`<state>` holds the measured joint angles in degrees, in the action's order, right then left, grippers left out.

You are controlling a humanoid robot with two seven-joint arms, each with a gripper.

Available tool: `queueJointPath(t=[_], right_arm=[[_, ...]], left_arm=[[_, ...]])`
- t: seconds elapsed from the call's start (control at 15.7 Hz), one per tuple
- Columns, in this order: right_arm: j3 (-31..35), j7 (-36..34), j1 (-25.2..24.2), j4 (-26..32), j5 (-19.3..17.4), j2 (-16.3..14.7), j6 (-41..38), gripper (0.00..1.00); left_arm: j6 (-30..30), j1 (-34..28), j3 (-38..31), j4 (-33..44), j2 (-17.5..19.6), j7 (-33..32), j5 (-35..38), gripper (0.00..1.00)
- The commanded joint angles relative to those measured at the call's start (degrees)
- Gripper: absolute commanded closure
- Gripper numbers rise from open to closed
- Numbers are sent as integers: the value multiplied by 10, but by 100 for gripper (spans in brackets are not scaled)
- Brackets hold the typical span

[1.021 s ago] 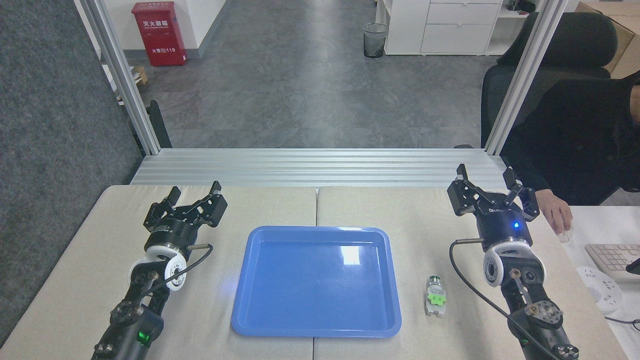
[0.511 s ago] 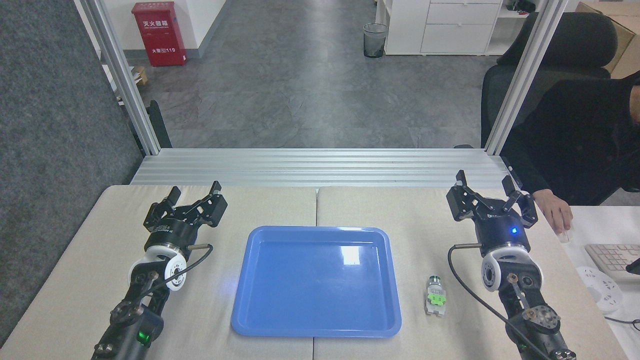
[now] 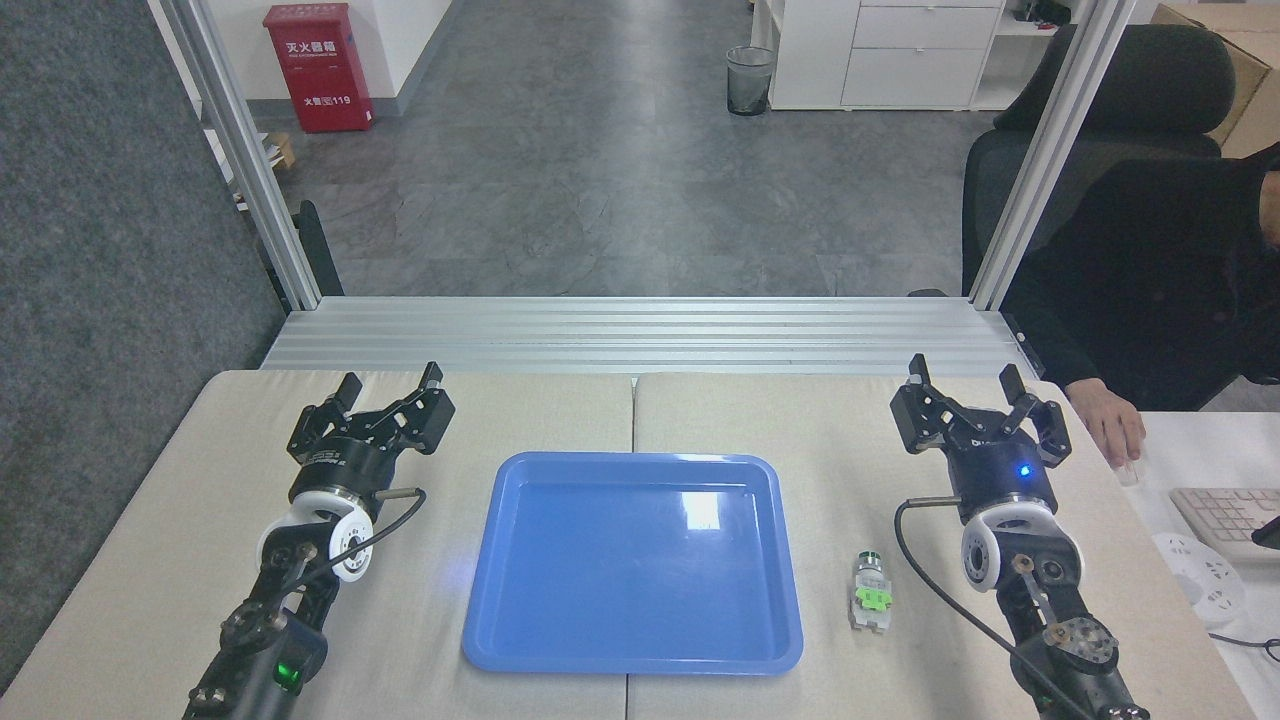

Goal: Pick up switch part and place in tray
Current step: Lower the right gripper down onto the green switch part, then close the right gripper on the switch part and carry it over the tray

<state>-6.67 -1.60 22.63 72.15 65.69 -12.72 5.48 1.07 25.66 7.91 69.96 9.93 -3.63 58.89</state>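
Switch (image 3: 870,594): light, stiff; grip across grey body.
Tray (image 3: 520,640): at its 9 o'clock.
Right gripper (image 3: 978,400): spread, empty.
Left gripper (image 3: 388,384): spread, empty.

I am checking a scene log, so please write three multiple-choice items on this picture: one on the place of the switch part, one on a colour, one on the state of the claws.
1. Where does the switch part lie?
A. In the tray
B. On the table, right of the tray
C. In the right claw

2. What colour is the tray?
A. Blue
B. Red
C. Grey

3. How do the left claw and the right claw stand?
A. Both shut on a part
B. One open, one holding the tray
C. Both open and empty

Answers: 1 B, it rests on the beige table beside the tray's right rim. 2 A, its glossy surface is blue. 3 C, a gap shows between the fingers of each, with nothing held.
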Motion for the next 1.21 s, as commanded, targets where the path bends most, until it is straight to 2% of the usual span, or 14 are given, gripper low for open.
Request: queueJointPath(t=[0.0, 0.32, 0.45, 0.7, 0.83, 0.89, 1.15], right_arm=[[0, -1, 0, -10, -1, -4, 0, 3], [-10, 0, -19, -9, -1, 4, 1, 3], [-23, 25, -62, 15, -3, 4, -2, 3], [-23, 74, -167, 110, -5, 9, -5, 3], [-24, 94, -209, 117, -5, 23, -4, 3], [-21, 94, -218, 117, -5, 35, -3, 3], [-22, 94, -251, 118, -4, 48, -2, 5]], left_arm=[[0, 0, 0, 0, 0, 0, 0, 0], [0, 0, 0, 0, 0, 0, 0, 0], [0, 0, 0, 0, 0, 0, 0, 0], [0, 0, 0, 0, 0, 0, 0, 0], [0, 0, 0, 0, 0, 0, 0, 0], [0, 0, 0, 0, 0, 0, 0, 0], [0, 0, 0, 0, 0, 0, 0, 0]])
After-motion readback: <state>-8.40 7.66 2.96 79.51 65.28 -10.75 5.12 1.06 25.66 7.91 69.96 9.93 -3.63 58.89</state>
